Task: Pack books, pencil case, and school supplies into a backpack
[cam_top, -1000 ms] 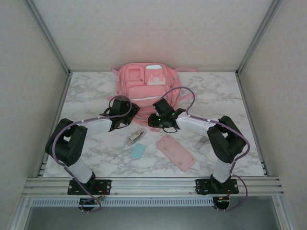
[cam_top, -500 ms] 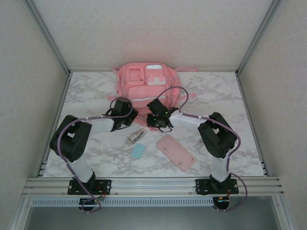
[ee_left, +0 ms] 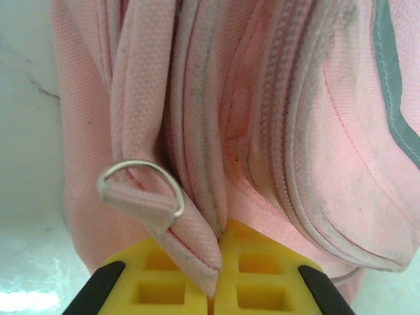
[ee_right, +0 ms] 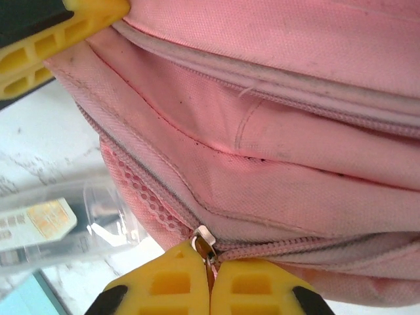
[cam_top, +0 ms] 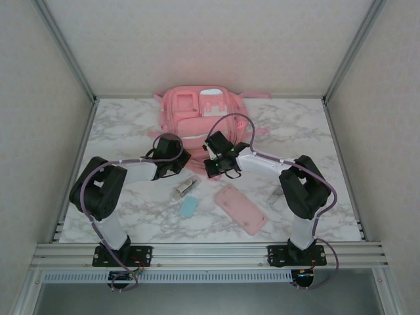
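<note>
**Desk:** Where do things stand on the table?

**Operator:** Both my arms are at the near edge of the backpack (cam_top: 200, 115), which lies flat at the back of the marble table (cam_top: 118, 131). My left gripper (ee_left: 215, 289) has its jaws pressed together on a pink fabric tab (ee_left: 187, 246) that carries a metal ring (ee_left: 141, 177). My right gripper (ee_right: 210, 279) is pinched tight on the zipper pull (ee_right: 203, 237). The pencil case (cam_top: 240, 209), the light-blue block (cam_top: 189, 207) and the silvery stubby item (cam_top: 186, 186) lie on the marble nearer my arm bases, not yet packed.

**Desk:** What worries you?

**Operator:** The hold on the pull looks shallow to me, right at the fingertips. If I drag it off the line of the zipper, the metal could slip out, or the teeth could jam on the loose folds beside them. If the left hold on the tab gives, I expect the whole bag would slide with my right arm rather than open. The two wrists also sit close together, so a wide sweep could knock one into the other or scatter the small items nearby.
</note>
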